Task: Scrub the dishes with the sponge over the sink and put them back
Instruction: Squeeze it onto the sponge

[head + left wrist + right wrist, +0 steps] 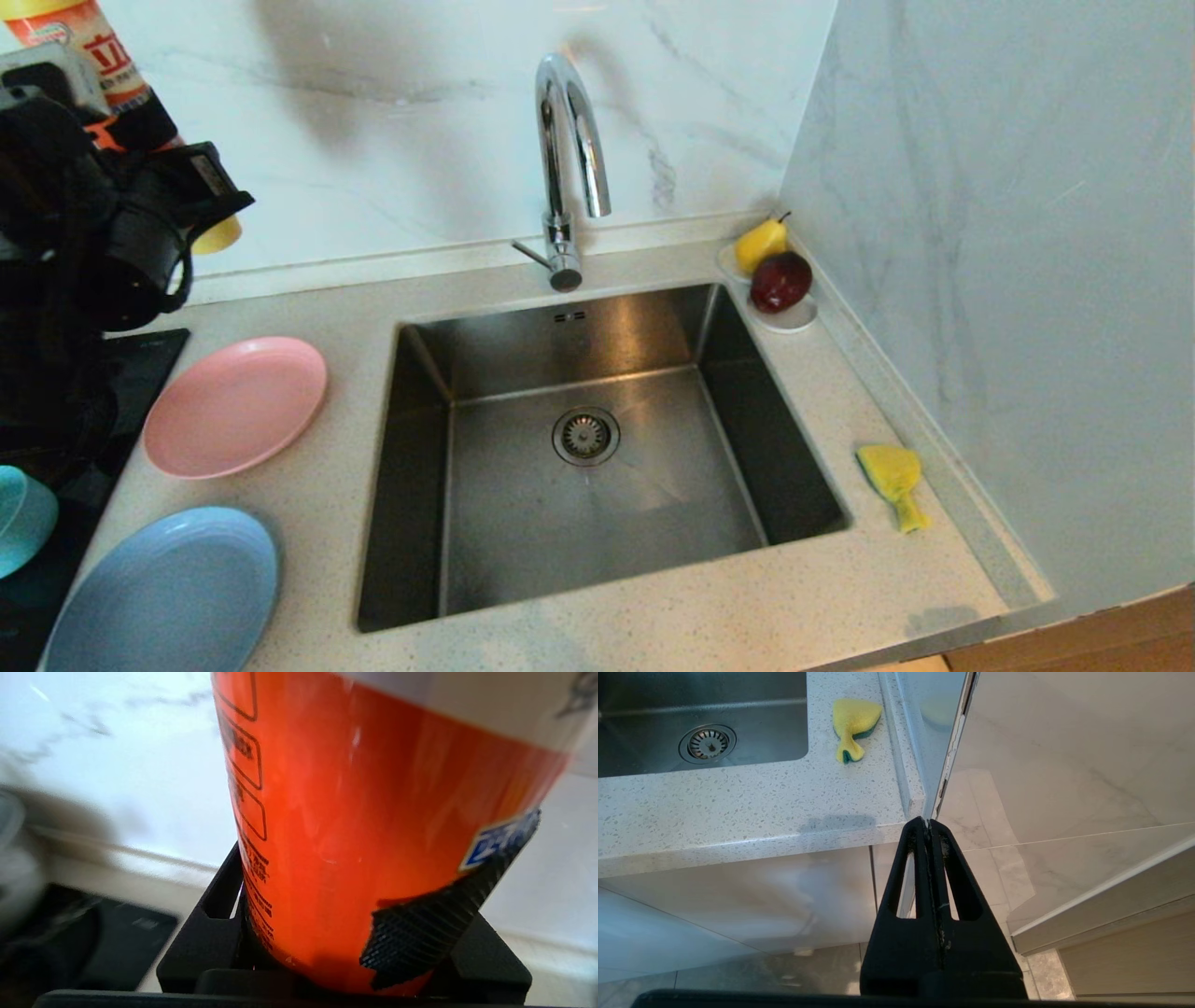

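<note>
A pink plate (235,406) and a light blue plate (168,593) lie on the counter left of the sink (523,523). A teal bowl (21,518) shows at the left edge. The yellow sponge (892,481) (853,723) lies on the counter right of the sink. My left gripper (154,163) (355,896) is raised at the far left, above the counter's back corner. It is shut on an orange detergent bottle (93,56) (373,812), held tilted. My right gripper (928,823) hangs shut and empty above the counter's front edge, near the right wall.
A chrome gooseneck tap (569,140) stands behind the sink. A white saucer (794,322) in the back right corner holds a yellow pear (761,243) and a dark red fruit (781,280). A black hob (140,355) lies at the left. A wall runs along the right.
</note>
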You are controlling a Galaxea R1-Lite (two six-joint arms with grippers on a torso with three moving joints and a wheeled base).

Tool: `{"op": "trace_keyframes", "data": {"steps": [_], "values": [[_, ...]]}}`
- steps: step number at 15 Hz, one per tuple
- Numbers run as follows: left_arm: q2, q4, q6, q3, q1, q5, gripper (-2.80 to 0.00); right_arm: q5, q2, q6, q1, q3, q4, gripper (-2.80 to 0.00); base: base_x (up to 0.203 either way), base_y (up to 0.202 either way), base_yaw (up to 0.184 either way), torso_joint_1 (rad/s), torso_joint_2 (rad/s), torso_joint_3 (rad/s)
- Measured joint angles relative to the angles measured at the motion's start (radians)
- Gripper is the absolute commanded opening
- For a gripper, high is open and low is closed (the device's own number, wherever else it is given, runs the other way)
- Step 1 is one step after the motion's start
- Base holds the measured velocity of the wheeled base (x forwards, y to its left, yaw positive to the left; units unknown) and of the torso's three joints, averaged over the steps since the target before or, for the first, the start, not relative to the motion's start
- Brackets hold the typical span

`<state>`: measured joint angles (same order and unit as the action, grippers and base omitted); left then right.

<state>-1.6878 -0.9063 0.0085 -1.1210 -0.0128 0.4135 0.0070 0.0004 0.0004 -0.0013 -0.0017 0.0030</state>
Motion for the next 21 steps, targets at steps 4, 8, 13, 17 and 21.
{"op": "trace_keyframes", "data": {"steps": [4, 8, 13, 17, 21], "values": [[0.209, 0.223, 0.023, 0.051, 0.056, -0.084, -2.80, 0.000, 0.000, 0.000, 0.000, 0.000, 0.000, -2.80, 0.000, 0.000, 0.000, 0.000, 0.00, 0.000], [0.401, 0.448, 0.111, 0.068, 0.175, -0.160, -2.80, 0.000, 0.000, 0.000, 0.000, 0.000, 0.000, -2.80, 0.000, 0.000, 0.000, 0.000, 0.00, 0.000], [0.602, 0.778, 0.252, 0.069, 0.222, -0.369, -2.80, 0.000, 0.000, 0.000, 0.000, 0.000, 0.000, -2.80, 0.000, 0.000, 0.000, 0.000, 0.00, 0.000], [0.644, 0.809, 0.398, 0.069, 0.279, -0.450, -2.80, 0.000, 0.000, 0.000, 0.000, 0.000, 0.000, -2.80, 0.000, 0.000, 0.000, 0.000, 0.00, 0.000], [0.619, 0.802, 0.451, 0.010, 0.323, -0.478, -2.80, 0.000, 0.000, 0.000, 0.000, 0.000, 0.000, -2.80, 0.000, 0.000, 0.000, 0.000, 0.00, 0.000]]}}
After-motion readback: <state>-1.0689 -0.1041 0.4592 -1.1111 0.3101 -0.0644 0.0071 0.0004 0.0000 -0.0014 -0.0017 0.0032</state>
